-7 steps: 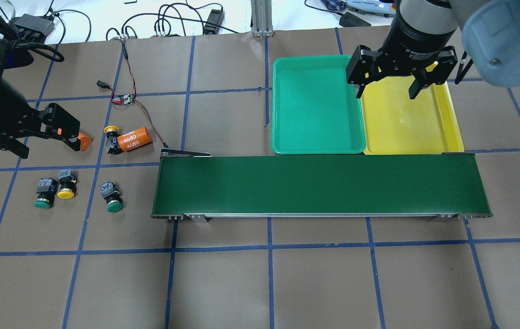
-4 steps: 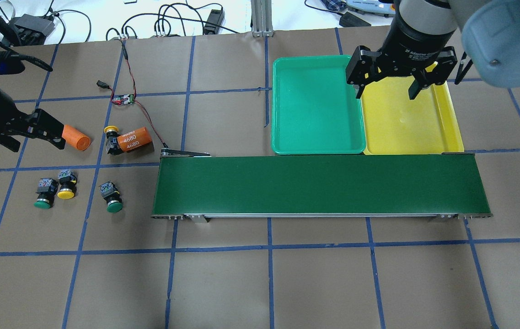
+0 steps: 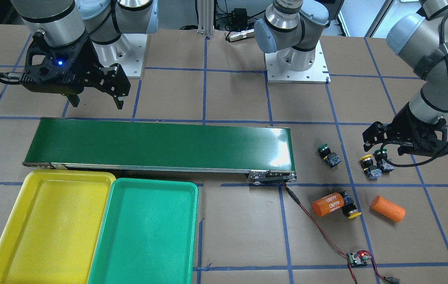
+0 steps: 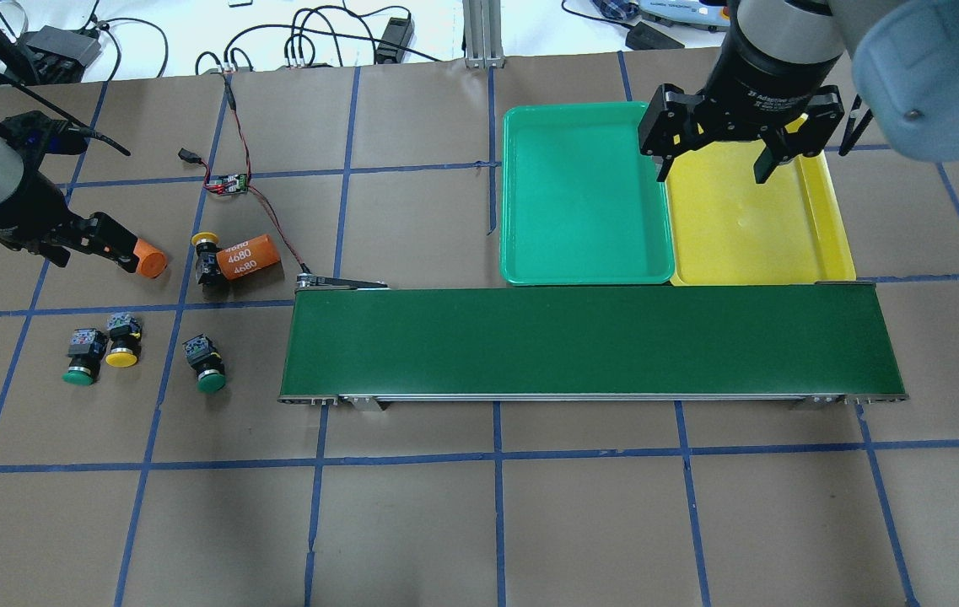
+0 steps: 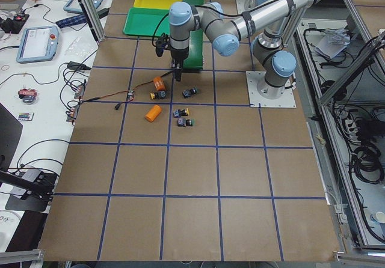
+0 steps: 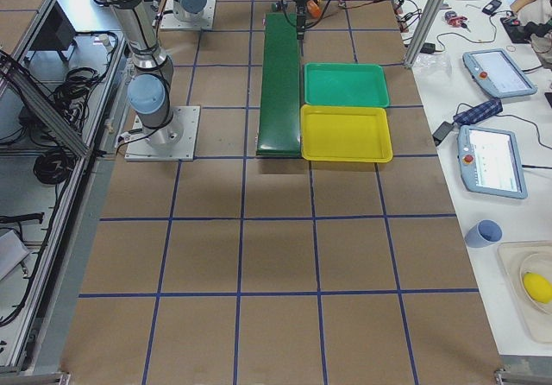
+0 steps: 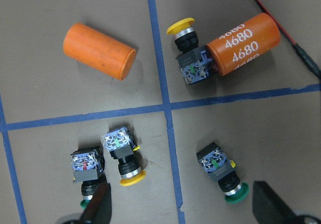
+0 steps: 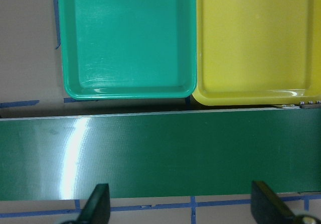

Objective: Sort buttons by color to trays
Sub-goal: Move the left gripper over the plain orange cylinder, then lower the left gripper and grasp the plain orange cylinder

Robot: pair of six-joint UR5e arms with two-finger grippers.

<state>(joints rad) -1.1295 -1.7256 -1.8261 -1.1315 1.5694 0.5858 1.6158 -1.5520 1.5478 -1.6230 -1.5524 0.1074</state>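
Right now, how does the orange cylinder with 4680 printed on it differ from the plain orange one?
The marked cylinder carries white 4680 print; the plain cylinder shows no print. The marked cylinder lies against a yellow-capped button; the plain cylinder lies alone, touching nothing. They sit on opposite sides of a blue tape line. Both are orange and lie on their sides.
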